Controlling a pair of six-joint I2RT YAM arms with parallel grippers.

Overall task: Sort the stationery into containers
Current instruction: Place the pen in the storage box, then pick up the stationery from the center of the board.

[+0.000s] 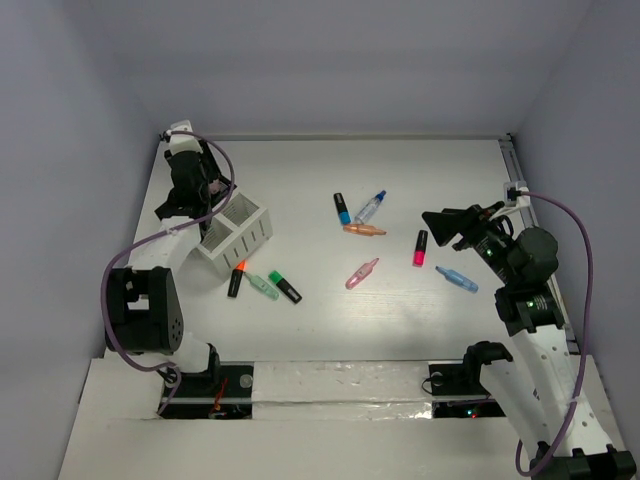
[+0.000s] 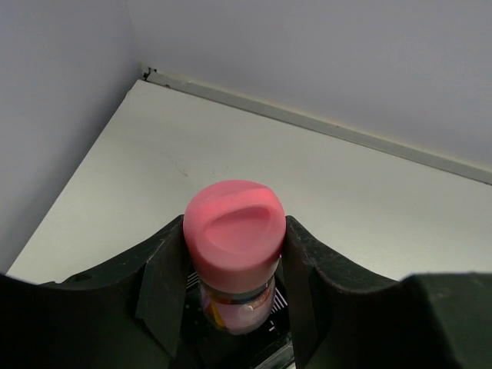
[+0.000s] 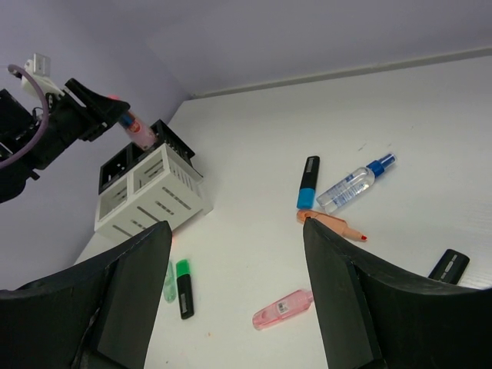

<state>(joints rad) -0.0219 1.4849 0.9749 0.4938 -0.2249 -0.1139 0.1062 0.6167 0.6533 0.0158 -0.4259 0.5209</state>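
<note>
Placement step, left arm. Left gripper [image 2: 234,269] is opening around a pink-capped marker [image 2: 233,227], one finger on each side just below the cap. The marker is tilted just above the black container [image 3: 174,140], which adjoins the white slatted container [image 1: 243,232] at the table's left (whether the lower tip has entered a compartment cannot be told).

Recommended execution, as a judgement:
- centre the tip over one compartment, clear of the dividing walls;
- bring the marker nearer upright;
- lower it until most of the body is inside, and only then part the fingers fully.

A release from height or at a tilt would likely bounce the marker off a rim.

Just in front of the white container lie an orange-capped marker [image 1: 237,279], a mint green marker [image 1: 262,286] and a green-capped marker [image 1: 287,288], close together. Mid-table lie a blue-capped marker [image 1: 342,208], a translucent blue pen [image 1: 369,207] and an orange pen [image 1: 364,230], with a pink translucent pen [image 1: 362,273] nearer the arms. Further right, a red-pink marker [image 1: 420,248] and a pale blue pen [image 1: 456,279] lie near the right gripper [image 1: 440,228]. That gripper hovers above the table with its fingers spread wide and nothing between them.
</note>
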